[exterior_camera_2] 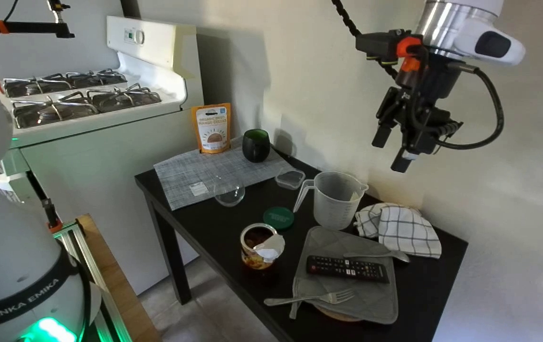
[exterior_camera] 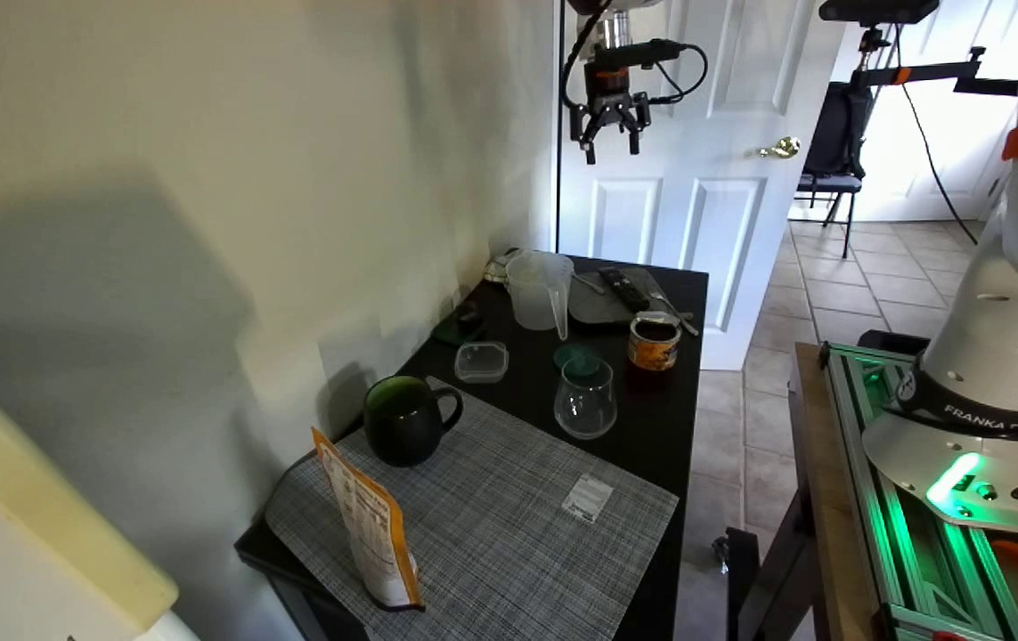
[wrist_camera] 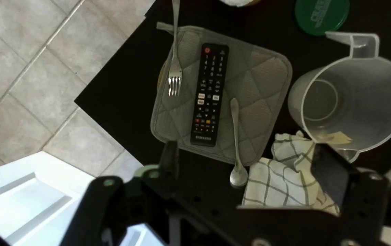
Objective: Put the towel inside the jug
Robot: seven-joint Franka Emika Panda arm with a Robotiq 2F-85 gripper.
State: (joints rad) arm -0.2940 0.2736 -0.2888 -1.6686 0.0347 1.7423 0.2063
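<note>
The towel is white with dark checked lines and lies folded on the black table beside the jug. It also shows in the wrist view, partly hidden by the gripper, and only a bit shows in an exterior view. The jug is clear plastic, upright, with a handle. It also shows in an exterior view and in the wrist view, where a small pale yellow patch shows inside it. My gripper is open and empty, high above the table. It also shows in an exterior view and in the wrist view.
A grey pot holder bears a remote, a fork and a spoon. An opened can, green lid, glass, mug and pouch stand farther along. A wall runs behind the table.
</note>
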